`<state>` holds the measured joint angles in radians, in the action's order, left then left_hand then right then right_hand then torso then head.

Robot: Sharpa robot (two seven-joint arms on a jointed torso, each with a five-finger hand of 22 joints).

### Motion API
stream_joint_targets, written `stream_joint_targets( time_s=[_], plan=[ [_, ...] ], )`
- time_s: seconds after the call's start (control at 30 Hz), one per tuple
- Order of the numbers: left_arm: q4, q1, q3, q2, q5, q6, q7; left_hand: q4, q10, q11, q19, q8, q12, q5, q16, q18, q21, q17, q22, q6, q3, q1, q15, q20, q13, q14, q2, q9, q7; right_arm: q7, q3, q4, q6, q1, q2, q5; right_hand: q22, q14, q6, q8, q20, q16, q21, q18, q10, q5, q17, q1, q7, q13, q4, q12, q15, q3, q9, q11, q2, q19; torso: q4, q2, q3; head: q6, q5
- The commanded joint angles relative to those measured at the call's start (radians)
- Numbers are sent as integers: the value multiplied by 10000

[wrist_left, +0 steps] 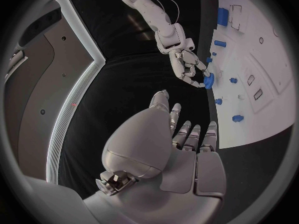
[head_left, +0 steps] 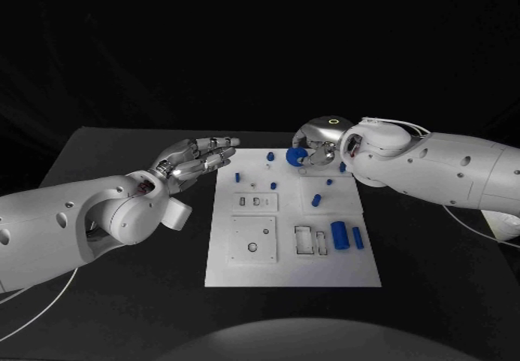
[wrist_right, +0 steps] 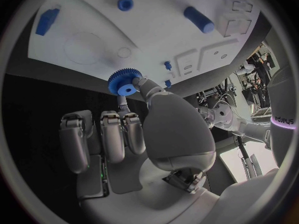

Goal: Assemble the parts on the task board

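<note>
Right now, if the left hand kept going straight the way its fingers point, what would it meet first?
Probably the far left corner of the task board, then the small blue peg there. The left hand is open; its height is unclear, so it might pass over.

The left hand [wrist_left: 181, 149] rises from the wrist with its fingers [wrist_left: 194, 136] straight and slightly apart, holding nothing, above the black surface [wrist_left: 134, 79] just beside the edge of the white task board [wrist_left: 261, 50]. Across from it, the right hand [wrist_left: 190, 64] pinches a blue gear [wrist_left: 209, 79] at the board's edge. Small blue parts [wrist_left: 237, 118] stand scattered on the board, near several rectangular recesses [wrist_left: 254, 87].
</note>
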<state>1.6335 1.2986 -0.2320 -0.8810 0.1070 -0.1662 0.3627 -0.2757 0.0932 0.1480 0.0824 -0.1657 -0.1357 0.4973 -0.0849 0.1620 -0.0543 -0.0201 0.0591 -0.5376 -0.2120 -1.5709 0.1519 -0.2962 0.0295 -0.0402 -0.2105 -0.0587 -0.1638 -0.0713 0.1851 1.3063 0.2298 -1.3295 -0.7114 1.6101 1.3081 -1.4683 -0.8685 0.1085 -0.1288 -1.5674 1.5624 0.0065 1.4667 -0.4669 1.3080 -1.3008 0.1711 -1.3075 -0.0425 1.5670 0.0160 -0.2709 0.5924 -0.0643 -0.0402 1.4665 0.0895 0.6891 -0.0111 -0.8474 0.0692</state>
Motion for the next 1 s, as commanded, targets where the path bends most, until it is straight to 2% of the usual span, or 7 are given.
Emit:
stream_joint_targets(
  time_s=[0.03, 0.27, 0.6, 0.83, 1.0],
  plan=[
    [18, 1, 7, 46, 41, 178, 28, -1, 4, 68, 50, -64, -48, 36, -38, -136, -49, -16, 16, -73, 55, -108, 67, 5, 14, -33, -2, -14, -106, 152, 8, 13, -462, -25, 251, -236, 2589, -1025, -475, 585, 71, -34, 11, -37, 1041, 44, 2628, 62, -431, -2633, -38, 38, -62, 13, 1148, 24, 62, 956, 32, 22, 15, 1, -2],
    [41, 4, 8, 62, 41, 177, 2, -2, 5, 69, 51, -64, -49, 37, -40, -137, -50, -16, 16, -73, 55, -108, 69, 5, 14, -34, -2, -14, -106, 191, 6, -395, -841, -26, 978, -263, 2581, -1025, -438, 534, 69, -34, -4, -32, 1041, 285, 2628, 96, -423, -2633, -47, 38, -59, 14, 1162, 18, 67, 939, 75, 22, 16, -8, -30],
    [43, 6, 10, 79, 43, 181, -10, -3, 11, 78, 65, -71, -56, 39, -68, -151, -58, -22, 20, -76, 57, -115, 100, 4, 14, -51, 9, -14, -115, 246, -3, -1123, -1087, 73, 1887, -311, 2559, -1025, -397, 489, 66, -34, -47, -15, 1041, 363, 2628, 92, -413, -2633, -38, 38, -54, 1, 1156, 11, 74, 888, 45, 28, 17, -15, -72],
    [12, 5, 9, 110, 44, 196, -17, -3, 11, 78, 65, -71, -56, 39, -68, -151, -58, -22, 20, -76, 57, -115, 100, 4, 14, -51, 9, -14, -115, 131, -9, -1325, -1274, 111, 2085, -202, 2529, -1025, -312, 398, 57, -34, -106, 7, 1041, 403, 2628, 88, -378, -2633, -23, 38, -38, -25, 1120, -14, 73, 819, 37, 17, 2, -48, -54],
    [-9, 5, 9, 122, 44, 190, -14, -3, 11, 83, 74, -72, -57, 42, -72, -157, -64, -22, 24, -74, 58, -119, 112, 3, 14, -55, 14, -14, -120, -4, -10, -1466, -1438, 127, 2113, -129, 2500, -1025, -259, 320, 42, -34, -166, 28, 1041, 407, 2628, 63, -346, -2633, 11, 38, -16, -61, 1081, -41, 68, 750, 15, 9, 9, -63, -52]
  ],
)
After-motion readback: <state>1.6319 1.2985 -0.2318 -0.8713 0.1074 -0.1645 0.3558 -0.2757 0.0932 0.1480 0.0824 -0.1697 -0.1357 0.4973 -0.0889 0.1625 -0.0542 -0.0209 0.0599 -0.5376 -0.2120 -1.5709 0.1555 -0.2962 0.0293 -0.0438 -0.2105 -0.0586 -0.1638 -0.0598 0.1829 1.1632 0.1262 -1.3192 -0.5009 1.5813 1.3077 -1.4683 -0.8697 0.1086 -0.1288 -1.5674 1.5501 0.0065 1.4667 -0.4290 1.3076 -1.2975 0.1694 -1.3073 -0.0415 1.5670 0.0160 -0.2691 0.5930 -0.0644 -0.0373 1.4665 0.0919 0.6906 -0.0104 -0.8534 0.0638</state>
